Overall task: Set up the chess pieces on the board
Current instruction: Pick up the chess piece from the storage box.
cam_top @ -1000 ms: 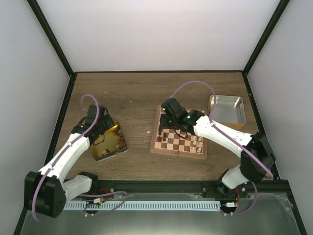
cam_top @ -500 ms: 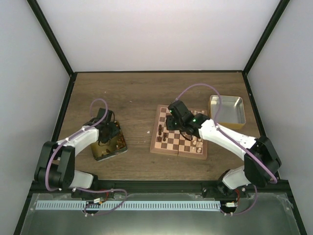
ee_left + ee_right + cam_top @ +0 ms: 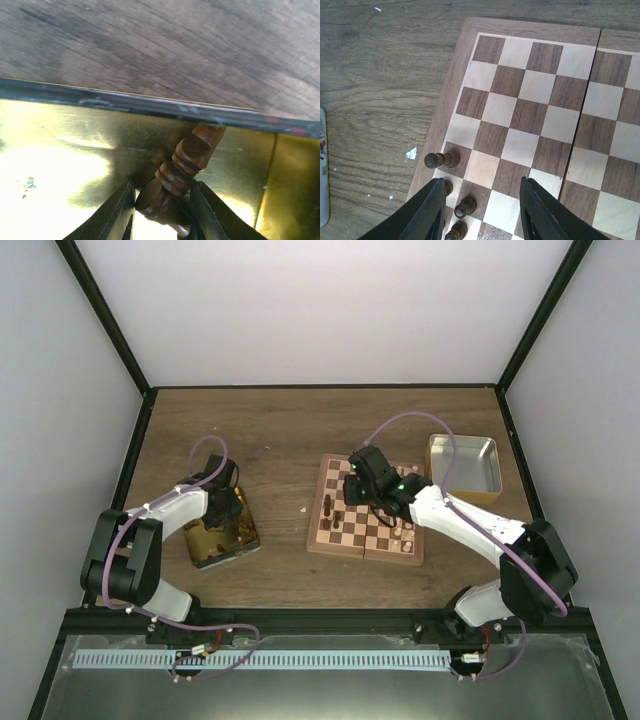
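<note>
My left gripper [image 3: 226, 504] reaches down into the gold tin [image 3: 212, 543]. In the left wrist view its jaws [image 3: 162, 200] are part open around a dark brown chess piece [image 3: 189, 159], which lies tilted against the tin's wall [image 3: 60, 145]. The board [image 3: 378, 542] lies right of centre, and my right gripper [image 3: 362, 490] hovers over its left half. In the right wrist view that gripper [image 3: 481, 182] is open with nothing between its fingers. Below it, dark pieces [image 3: 438, 160] [image 3: 465, 206] stand along the board's [image 3: 535, 115] left edge. Pale pieces [image 3: 405, 530] stand on the board's right side.
A silver tin [image 3: 466, 464] sits right of the board, near the right wall. A white speck [image 3: 303, 508] lies on the wooden table between the gold tin and the board. Black frame rails border the table.
My left gripper has dropped into the gold tin and partly closed its jaws around the dark piece. My right gripper has drifted slightly right over the board and stayed open.
</note>
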`<state>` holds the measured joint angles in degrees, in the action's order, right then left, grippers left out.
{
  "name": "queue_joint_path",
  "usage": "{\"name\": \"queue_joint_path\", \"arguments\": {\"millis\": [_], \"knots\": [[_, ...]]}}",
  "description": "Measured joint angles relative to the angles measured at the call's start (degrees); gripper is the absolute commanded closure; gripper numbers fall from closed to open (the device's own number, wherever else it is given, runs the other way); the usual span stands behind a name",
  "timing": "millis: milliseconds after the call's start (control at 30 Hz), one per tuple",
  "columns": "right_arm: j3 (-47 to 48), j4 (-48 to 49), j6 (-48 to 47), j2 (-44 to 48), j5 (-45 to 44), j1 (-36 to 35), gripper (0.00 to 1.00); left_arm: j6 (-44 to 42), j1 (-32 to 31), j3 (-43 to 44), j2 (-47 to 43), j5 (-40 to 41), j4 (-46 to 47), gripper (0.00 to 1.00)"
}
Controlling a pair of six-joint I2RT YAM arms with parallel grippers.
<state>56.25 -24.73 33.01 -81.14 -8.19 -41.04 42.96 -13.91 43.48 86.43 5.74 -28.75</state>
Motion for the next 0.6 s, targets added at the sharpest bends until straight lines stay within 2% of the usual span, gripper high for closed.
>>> {"name": "queue_joint_path", "arguments": {"millis": [400,433,500,600], "knots": [[-1.03,1.29,-0.68,0.24,0.04,0.04,0.57,-3.41,0.0,0.07,-0.24,1.05,-3.23,0.68],[-1.03,1.27,-0.7,0.33,0.04,0.04,0.58,-3.69,0.0,0.07,-0.11,1.01,-3.13,0.7],[-1.03,1.27,-0.7,0.57,0.07,0.04,0.58,-4.13,0.0,0.26,0.11,1.01,-2.95,0.79],[-1.29,1.49,-0.81,1.42,0.59,0.04,0.57,-4.44,0.07,0.28,0.11,0.85,-2.58,0.86]]}}
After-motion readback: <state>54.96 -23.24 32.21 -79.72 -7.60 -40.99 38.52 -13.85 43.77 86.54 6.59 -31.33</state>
